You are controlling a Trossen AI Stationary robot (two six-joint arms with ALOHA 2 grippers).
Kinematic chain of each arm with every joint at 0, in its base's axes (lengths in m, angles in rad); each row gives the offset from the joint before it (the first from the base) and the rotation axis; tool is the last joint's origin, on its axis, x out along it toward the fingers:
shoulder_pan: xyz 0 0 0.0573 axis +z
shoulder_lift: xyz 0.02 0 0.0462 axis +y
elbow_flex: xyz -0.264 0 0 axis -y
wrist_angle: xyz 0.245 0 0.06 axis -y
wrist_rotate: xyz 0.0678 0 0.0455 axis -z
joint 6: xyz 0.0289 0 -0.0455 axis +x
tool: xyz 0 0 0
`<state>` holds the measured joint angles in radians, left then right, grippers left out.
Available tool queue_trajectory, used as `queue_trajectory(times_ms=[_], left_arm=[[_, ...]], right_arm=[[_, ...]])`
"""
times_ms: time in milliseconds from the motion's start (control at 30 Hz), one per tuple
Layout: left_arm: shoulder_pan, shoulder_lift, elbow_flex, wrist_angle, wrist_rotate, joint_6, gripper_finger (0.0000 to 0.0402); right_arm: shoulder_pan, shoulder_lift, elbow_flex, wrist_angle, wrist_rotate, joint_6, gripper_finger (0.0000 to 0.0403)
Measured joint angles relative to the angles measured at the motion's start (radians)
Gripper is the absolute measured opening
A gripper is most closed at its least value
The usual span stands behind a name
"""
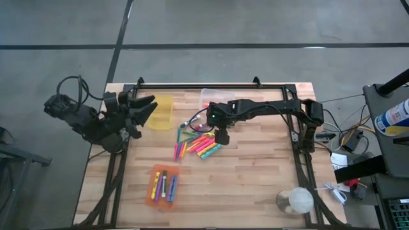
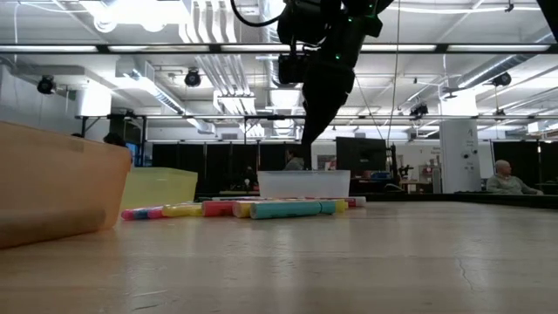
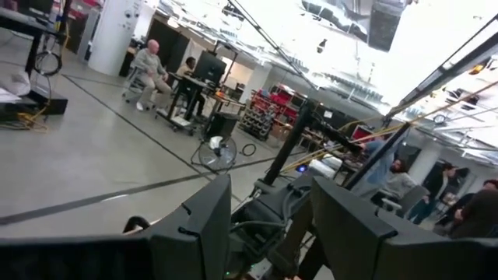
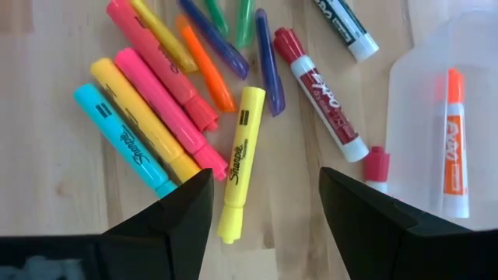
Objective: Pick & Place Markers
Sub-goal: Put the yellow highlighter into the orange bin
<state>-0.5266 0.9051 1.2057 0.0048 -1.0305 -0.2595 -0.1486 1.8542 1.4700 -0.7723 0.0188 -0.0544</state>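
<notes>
Near the worktop's (image 1: 255, 185) middle: loose markers (image 1: 198, 144), a fanned heap of pink, yellow, green, orange, blue and purple. Right gripper (image 1: 222, 136) hangs just above the heap's far end, fingers spread, holding nothing; below it lie a yellow highlighter (image 4: 240, 162), a pink highlighter (image 4: 167, 109) and a red-capped whiteboard marker (image 4: 323, 93). Clear bin (image 1: 212, 97), toward the far edge: one orange-capped marker (image 4: 454, 144) inside. Yellow bin (image 1: 162, 111), far-left area. Orange bin (image 1: 163, 185), toward the near edge: several markers inside. Left gripper (image 1: 144, 108), raised at the left edge beside the yellow bin, fingers spread, empty.
</notes>
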Motion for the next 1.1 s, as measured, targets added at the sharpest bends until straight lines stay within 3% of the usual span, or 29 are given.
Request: queue_trajectory(times_ms=[500,900,1100], left_arm=[[0.044,-0.009,0.0,0.011,-0.024,0.128,0.0172],[0.044,-0.002,0.0,-0.054,-0.018,0.061,0.0172],[0.043,-0.004,0.0,-0.171,0.012,-0.003,0.0172]], right_arm=[[0.0,0.0,0.0,0.001,0.003,0.108,0.0226],[0.0,0.0,-0.002,0.001,-0.001,0.078,0.0226],[0.0,0.0,-0.003,0.009,0.007,0.211,0.0226]])
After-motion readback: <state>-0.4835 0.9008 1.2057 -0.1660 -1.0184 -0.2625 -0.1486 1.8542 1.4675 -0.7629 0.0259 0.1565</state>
